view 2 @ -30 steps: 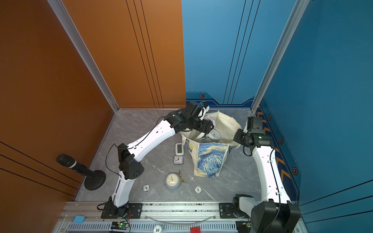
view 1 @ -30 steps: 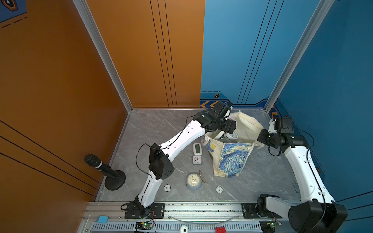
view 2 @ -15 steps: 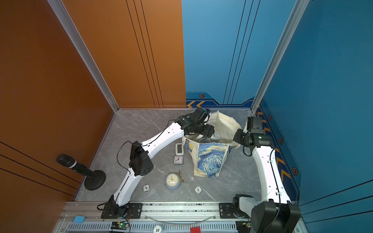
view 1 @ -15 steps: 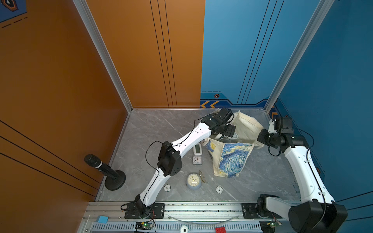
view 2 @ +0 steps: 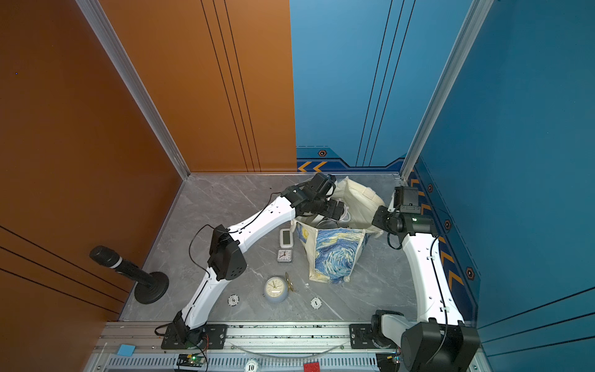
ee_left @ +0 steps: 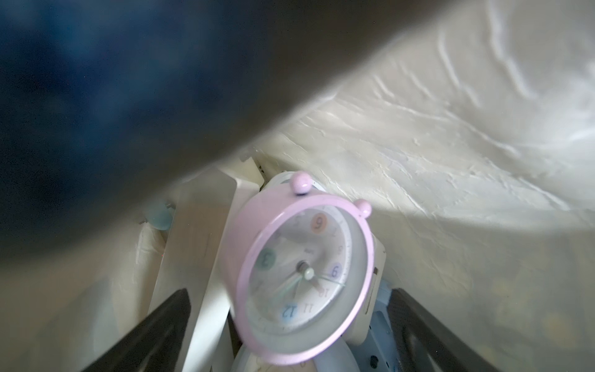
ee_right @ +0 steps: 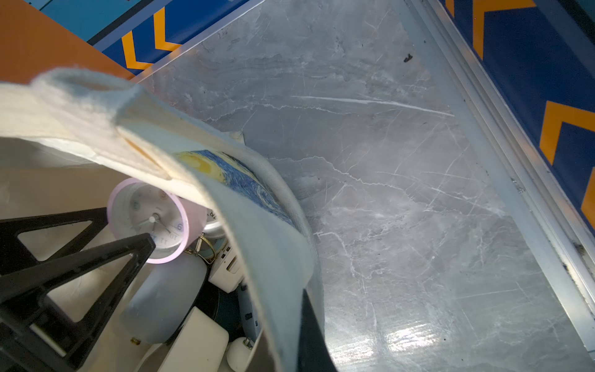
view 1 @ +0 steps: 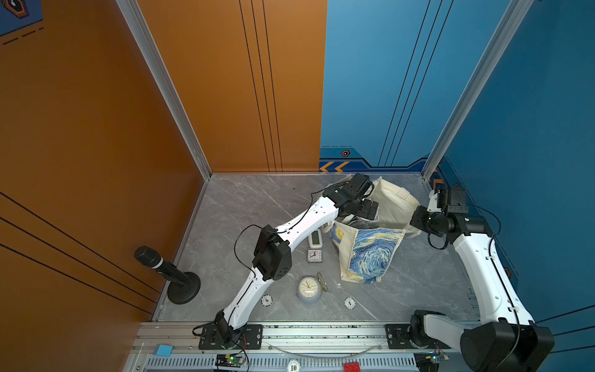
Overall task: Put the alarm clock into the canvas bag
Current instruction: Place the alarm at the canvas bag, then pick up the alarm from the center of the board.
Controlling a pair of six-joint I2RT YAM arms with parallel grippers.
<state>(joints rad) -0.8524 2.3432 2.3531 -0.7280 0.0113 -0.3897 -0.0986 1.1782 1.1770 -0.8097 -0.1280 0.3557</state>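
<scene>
Pink alarm clock [ee_left: 302, 273] is pictured free inside the canvas bag [view 1: 370, 257], far right, under the open left gripper [view 1: 369, 210]; the bag's rim is clenched by the right gripper [view 1: 416, 221]. Release is judged done; withdrawal is needed.

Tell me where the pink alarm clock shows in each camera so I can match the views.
Top view: not discernible; the left claw covers the mouth of the canvas bag.
Top view: likewise hidden under that claw.
Left wrist: pink alarm clock between the open claw's fingers, dial facing the lens.
Right wrist: clock beneath the bag's folded rim.
Shared landmark: the bag's cream lining.
</scene>
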